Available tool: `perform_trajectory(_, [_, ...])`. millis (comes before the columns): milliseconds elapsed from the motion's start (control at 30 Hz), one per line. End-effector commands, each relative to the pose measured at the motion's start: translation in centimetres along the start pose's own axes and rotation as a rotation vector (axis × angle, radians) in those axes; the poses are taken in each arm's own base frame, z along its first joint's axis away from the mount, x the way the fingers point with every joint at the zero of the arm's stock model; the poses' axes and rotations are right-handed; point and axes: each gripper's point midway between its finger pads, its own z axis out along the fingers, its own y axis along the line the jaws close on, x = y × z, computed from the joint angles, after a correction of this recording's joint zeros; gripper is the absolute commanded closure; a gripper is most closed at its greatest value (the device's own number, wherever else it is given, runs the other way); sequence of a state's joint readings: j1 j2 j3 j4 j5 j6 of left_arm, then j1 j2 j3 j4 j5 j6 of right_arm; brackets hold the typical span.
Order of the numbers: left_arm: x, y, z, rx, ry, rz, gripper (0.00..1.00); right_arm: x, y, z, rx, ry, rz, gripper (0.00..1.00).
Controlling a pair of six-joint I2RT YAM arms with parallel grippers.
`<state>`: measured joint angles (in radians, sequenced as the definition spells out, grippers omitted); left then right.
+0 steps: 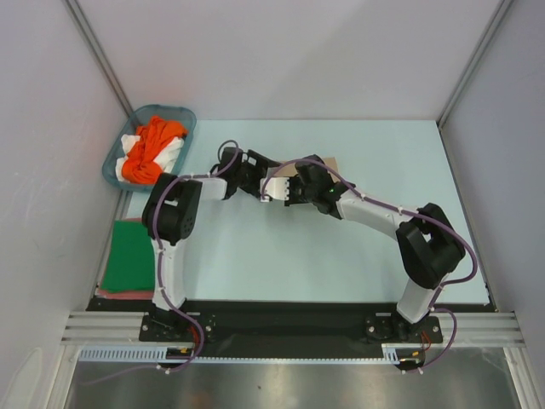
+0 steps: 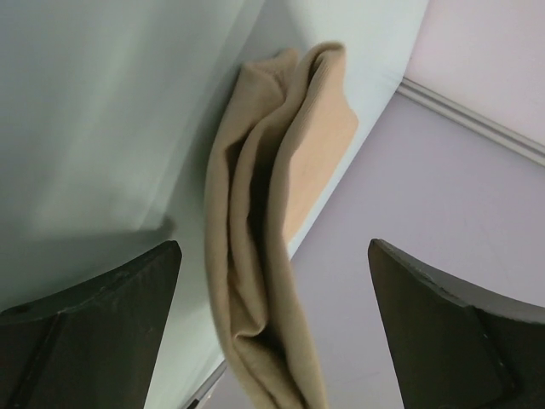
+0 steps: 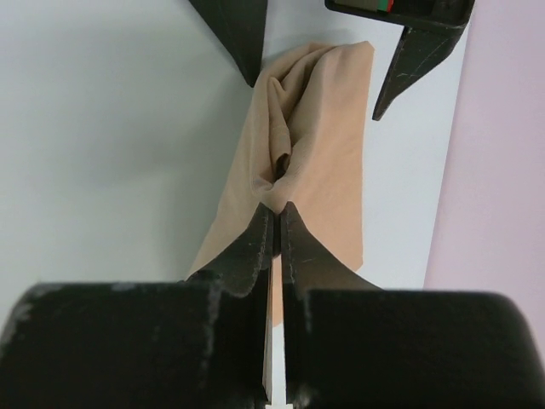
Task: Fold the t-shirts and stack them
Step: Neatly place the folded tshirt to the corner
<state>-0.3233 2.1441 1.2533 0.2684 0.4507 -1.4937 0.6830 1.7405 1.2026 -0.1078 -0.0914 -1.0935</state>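
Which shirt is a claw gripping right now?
The tan shirt, pinched in the right claw; orange shirt and white shirt sit in the basket, green shirt lies folded aside.

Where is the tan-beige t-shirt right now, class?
In the top view the tan-beige t-shirt is around the middle of the table, toward its far edge. It is mostly hidden beneath the right gripper, which is shut on it, and the open left gripper faces it.

basket at far-L corner of table, bunched shirts in it, folded shirts stacked at near-L edge, mid-table shirt btwn L gripper on its L & R gripper on its R
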Motion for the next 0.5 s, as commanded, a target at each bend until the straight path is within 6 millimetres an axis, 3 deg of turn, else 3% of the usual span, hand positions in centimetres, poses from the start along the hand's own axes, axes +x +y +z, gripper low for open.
perform_trajectory(0, [-0.4, 0.5, 1.4, -0.051, -0.002, -0.031, 0.03, -2.3, -3.0, -2.0, 0.075, -0.068, 0.001, 1.0])
perform_trajectory(133, [-0.8, 0.5, 2.7, -0.055, 0.008, -0.054, 0.11, -2.4, -3.2, -2.2, 0.083, -0.066, 0.004, 1.0])
perform_trajectory(333, [-1.4, 1.4, 3.5, -0.076, -0.01, -0.042, 0.29, -2.7, -3.5, -2.5, 0.09, -0.078, 0.015, 1.0])
perform_trajectory(433, [-1.7, 1.5, 4.2, -0.066, -0.001, -0.006, 0.51, -2.9, -3.2, -2.5, 0.076, -0.083, 0.021, 1.0])
perform_trajectory(467, [-1.9, 1.2, 4.3, -0.054, -0.003, 0.01, 0.67, -3.1, -3.2, -2.7, 0.073, -0.091, 0.024, 1.0])
